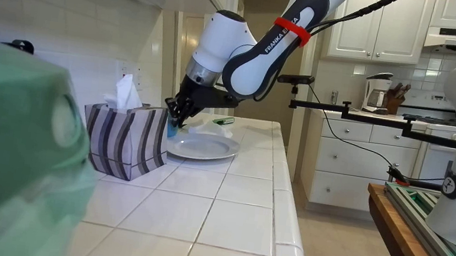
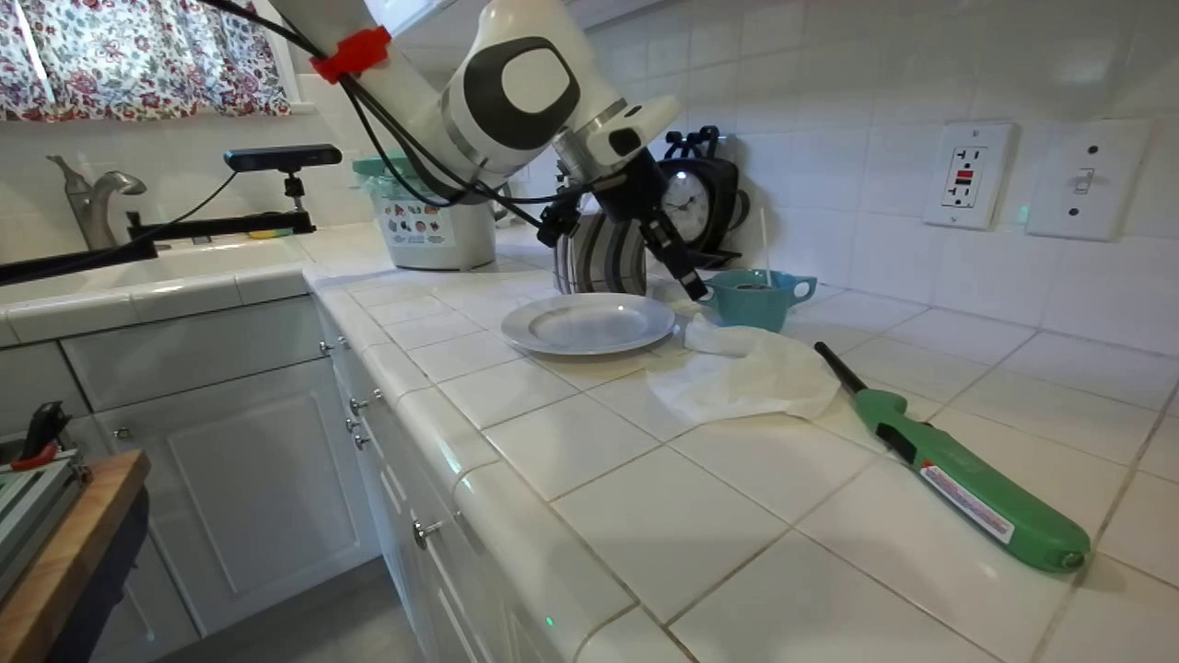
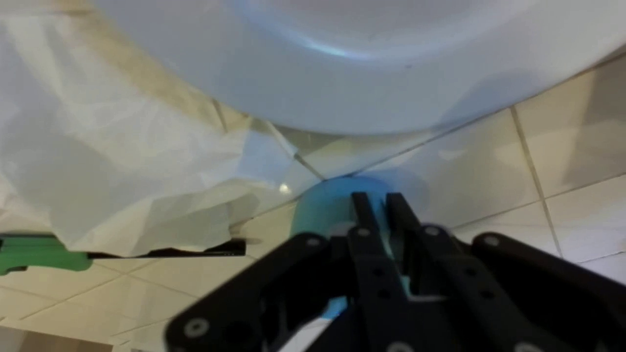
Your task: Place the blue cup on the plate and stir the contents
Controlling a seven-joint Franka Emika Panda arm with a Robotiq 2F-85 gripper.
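Clearing the broad rim of the white plate (image 2: 589, 322), mid-frame in an exterior view, should shape the carry: lift straight up, cross level, lower gently onto the flat centre. The striped tissue box (image 2: 603, 258) stands just behind it, so a path nearer the front edge of the tiled counter (image 2: 636, 497) looks safer. Further right, the Robotiq gripper (image 3: 377, 197) angles down; in the wrist view, at lower centre of the frame, its fingers (image 3: 365, 210) stand almost together, a narrow strip of blue showing in the slit. They look to be pinching the plate-facing side of the blue two-handled cup (image 2: 751, 306), though whether by handle or wall is hidden. The cup sits right of centre in an exterior view, upright on the counter, near the plate but apart. A thin pale stick (image 2: 764, 241) rises from its dark contents (image 2: 753, 286); such an off-centre grip could let the cup swing, so test the hold with a small, slow lift. Just in front lies crumpled tissue paper (image 2: 751, 378), which might drag along. At lower right, the green utility lighter (image 2: 976, 493) has its black nozzle near the cup.
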